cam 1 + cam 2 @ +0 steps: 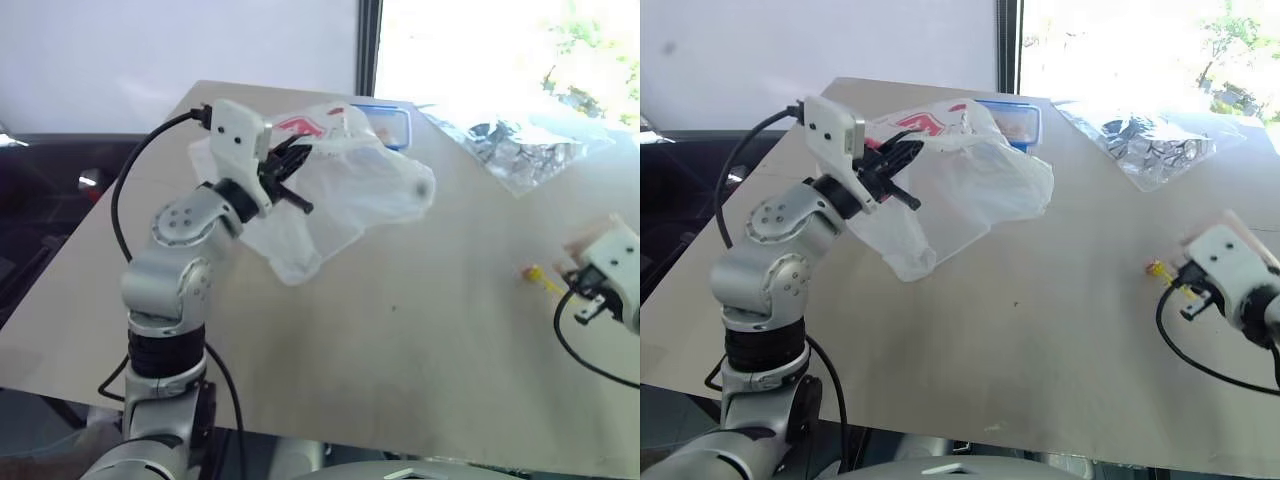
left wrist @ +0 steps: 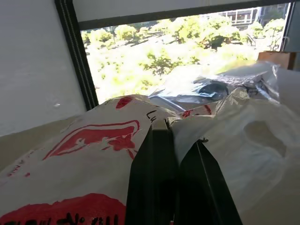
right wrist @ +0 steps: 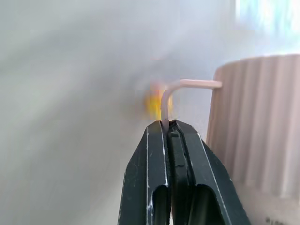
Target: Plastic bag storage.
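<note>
Closest to me on the right, the right gripper (image 3: 169,123) hangs above the near right part of the table (image 1: 400,340). Its two black fingers are pressed together on a thin pale bent wire handle (image 3: 180,89). That handle runs to a ribbed, cream-coloured container (image 3: 255,126) hanging right beside the fingers. Just past the gripper, a small yellow thing (image 1: 535,276) lies on the tabletop; I cannot tell what it is.

On the left side, the left gripper (image 1: 292,172) is raised above the table and pointing toward the middle. Its fingers are clamped tight on the plastic bag (image 1: 340,190), pinching a gathered fold of the thin white film. The bag hangs from that grip and billows out to the right, with its lower end drooping toward the tabletop. Its red printing (image 2: 101,138) faces up near the fingers, and one cut-out handle (image 2: 265,136) shows in the film beyond them.

Behind the bag, a blue-rimmed clear box (image 1: 392,118) sits on the far part of the table. Further right, near the far edge, lies a heap of crinkled silvery wrap (image 1: 525,150). Beyond the table stands a bright window (image 2: 187,51) with trees outside.
</note>
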Robot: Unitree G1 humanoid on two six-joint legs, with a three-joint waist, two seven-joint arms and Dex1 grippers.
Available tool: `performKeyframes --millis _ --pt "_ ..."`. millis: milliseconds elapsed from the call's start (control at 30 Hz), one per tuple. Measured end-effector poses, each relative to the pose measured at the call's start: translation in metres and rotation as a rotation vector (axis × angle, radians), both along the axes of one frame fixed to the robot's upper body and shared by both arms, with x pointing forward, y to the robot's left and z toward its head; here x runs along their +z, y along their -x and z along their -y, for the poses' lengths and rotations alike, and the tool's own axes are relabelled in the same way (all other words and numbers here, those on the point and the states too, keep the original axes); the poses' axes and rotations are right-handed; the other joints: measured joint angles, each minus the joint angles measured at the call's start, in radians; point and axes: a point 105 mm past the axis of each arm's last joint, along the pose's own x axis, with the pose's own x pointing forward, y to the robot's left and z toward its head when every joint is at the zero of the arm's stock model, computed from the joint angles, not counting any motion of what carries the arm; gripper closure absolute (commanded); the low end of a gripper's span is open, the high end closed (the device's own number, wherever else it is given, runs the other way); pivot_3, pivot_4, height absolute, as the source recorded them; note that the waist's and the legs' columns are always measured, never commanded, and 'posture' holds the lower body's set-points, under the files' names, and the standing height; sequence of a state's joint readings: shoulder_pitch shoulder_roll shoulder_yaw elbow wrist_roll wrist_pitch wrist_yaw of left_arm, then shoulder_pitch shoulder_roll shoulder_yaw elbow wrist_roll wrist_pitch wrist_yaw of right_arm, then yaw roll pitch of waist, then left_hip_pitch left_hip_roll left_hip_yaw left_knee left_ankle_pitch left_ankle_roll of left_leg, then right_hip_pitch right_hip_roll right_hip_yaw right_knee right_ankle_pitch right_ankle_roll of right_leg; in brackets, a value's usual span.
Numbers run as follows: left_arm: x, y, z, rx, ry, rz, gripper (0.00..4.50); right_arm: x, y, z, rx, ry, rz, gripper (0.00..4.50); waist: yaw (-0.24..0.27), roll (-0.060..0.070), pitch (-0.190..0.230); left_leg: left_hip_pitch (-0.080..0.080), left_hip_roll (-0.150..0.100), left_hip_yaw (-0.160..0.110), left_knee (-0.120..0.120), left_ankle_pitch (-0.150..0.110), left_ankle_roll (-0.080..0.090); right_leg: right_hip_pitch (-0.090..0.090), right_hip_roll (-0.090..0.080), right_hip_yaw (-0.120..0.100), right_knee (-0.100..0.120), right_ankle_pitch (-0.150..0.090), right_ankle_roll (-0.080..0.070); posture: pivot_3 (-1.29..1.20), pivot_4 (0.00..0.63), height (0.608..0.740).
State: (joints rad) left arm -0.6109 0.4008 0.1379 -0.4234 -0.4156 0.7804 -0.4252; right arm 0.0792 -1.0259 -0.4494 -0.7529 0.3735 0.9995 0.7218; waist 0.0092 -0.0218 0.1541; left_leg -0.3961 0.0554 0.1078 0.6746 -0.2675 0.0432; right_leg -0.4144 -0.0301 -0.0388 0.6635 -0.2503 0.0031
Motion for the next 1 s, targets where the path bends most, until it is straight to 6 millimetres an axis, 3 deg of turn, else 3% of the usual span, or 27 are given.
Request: performKeyframes --millis 33,133,267,367,433,533,633,733,900,1000 --pt "0.001 0.0 0.0 -0.004 0.006 -0.005 4.5 0.002 0.001 -0.008 0.04 -0.007 0.001 4.44 0.002 0.0 0.0 0.0 0.0 -0.001 0.0 0.0 0.0 0.0 0.0 0.0 0.0 0.0 0.0 0.0 0.15 0.74" --pt "0.011 -0.001 0.003 -0.016 0.051 -0.02 4.5 0.016 -0.002 -0.071 0.317 -0.102 0.017 4.44 -0.005 -0.002 0.001 -0.001 0.0 -0.001 0.001 0.0 0.0 0.0 0.0 0.0 0.0 0.001 -0.001 0.0 0.15 0.74" --pt "0.012 0.0 0.003 -0.021 0.057 -0.037 4.5 0.009 -0.009 -0.119 0.481 -0.169 -0.021 4.44 -0.005 -0.003 0.002 -0.001 -0.001 0.0 0.001 0.0 0.0 0.0 -0.002 0.0 0.0 0.002 -0.003 0.0 0.15 0.74" --pt "0.013 0.0 0.006 -0.031 0.056 -0.053 4.5 0.003 -0.02 -0.17 0.627 -0.226 -0.056 4.44 -0.011 -0.003 0.002 -0.002 -0.001 -0.001 0.002 0.0 0.0 -0.001 -0.002 -0.001 0.0 0.002 -0.003 0.0 0.15 0.74" --pt "0.015 0.002 0.009 -0.05 0.058 -0.056 4.5 -0.001 -0.026 -0.188 0.675 -0.215 -0.064 4.44 -0.012 -0.003 0.003 -0.003 -0.001 -0.001 0.001 0.0 0.0 -0.001 -0.002 -0.002 0.0 0.002 -0.003 0.0 0.15 0.74" --pt "0.017 0.005 0.007 -0.05 0.058 -0.064 4.5 -0.009 -0.056 -0.222 0.714 -0.178 -0.045 4.44 -0.02 -0.004 0.003 -0.003 -0.002 -0.001 0.002 0.0 0.0 -0.001 -0.003 -0.001 0.0 0.002 -0.003 0.0 0.15 0.74" --pt "0.016 0.009 0.011 -0.069 0.06 -0.084 4.5 -0.003 -0.069 -0.254 0.792 -0.177 -0.015 4.44 -0.02 -0.004 0.003 -0.004 -0.001 -0.002 0.002 0.0 0.0 -0.001 -0.003 -0.003 0.001 0.002 -0.003 0.0 0.15 0.74" --pt "0.017 0.012 0.011 -0.065 0.06 -0.093 4.5 0.004 -0.071 -0.256 0.833 -0.131 0.03 4.44 -0.008 -0.004 0.003 -0.006 -0.002 -0.004 0.002 0.0 0.0 -0.001 -0.005 -0.005 0.0 0.002 -0.003 0.0 0.15 0.74" --pt "0.023 0.012 0.001 -0.03 0.105 -0.097 4.5 -0.009 -0.064 -0.221 0.837 -0.072 -0.028 4.44 0.003 -0.004 0.003 -0.007 -0.004 -0.005 0.002 0.0 0.0 -0.001 -0.006 -0.004 -0.001 0.002 -0.003 0.0 0.15 0.74" --pt "0.018 0.017 0.014 -0.112 0.128 -0.151 4.5 -0.002 -0.061 -0.203 0.804 -0.062 -0.011 4.44 0.002 -0.004 0.003 -0.005 -0.003 -0.005 0.002 0.0 0.0 -0.001 -0.006 -0.004 0.002 0.002 -0.003 0.0 0.15 0.74"
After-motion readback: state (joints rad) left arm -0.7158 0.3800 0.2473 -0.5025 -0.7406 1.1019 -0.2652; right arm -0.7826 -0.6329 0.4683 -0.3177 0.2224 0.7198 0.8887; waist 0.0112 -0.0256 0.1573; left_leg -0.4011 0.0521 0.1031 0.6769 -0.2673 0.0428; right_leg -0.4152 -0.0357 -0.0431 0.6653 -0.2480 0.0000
